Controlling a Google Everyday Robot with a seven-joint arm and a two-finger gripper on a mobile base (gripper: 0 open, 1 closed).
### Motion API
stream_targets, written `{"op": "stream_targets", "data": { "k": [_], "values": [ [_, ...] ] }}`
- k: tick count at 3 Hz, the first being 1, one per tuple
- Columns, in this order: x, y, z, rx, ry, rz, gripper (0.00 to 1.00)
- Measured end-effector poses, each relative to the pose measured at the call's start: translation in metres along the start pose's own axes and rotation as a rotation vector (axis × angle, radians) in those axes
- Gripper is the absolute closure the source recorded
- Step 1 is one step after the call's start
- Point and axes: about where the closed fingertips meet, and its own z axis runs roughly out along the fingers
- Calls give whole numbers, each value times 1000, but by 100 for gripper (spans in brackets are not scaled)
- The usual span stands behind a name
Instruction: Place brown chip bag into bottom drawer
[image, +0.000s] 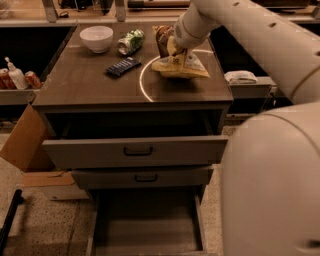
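— Where is the brown chip bag?

— Just above the cabinet top, toward its right rear. It is well apart from the bottom drawer, which stands pulled out below, showing its flat grey floor.

— How does it look?

— Crumpled. One dark brown end rises at the back left, while a cream panel with pale yellow edges spreads forward and to the right over the wood (any lettering is too small to read).

— And the gripper?

— It comes down from the upper right and meets the bag at its top, between the brown part and the cream part. It is clamped on the bag.

— Anything close by?

— A green crushed can just left of the bag, a white bowl farther left, and a dark blue packet in front of them.
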Motion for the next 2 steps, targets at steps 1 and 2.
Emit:
{"op": "stream_targets", "data": {
  "k": [1,2],
  "values": [
    [-6,-2,-47,-1,-115,-17,100],
    [-8,-2,-78,-21,-189,-34,100]
  ]
}}
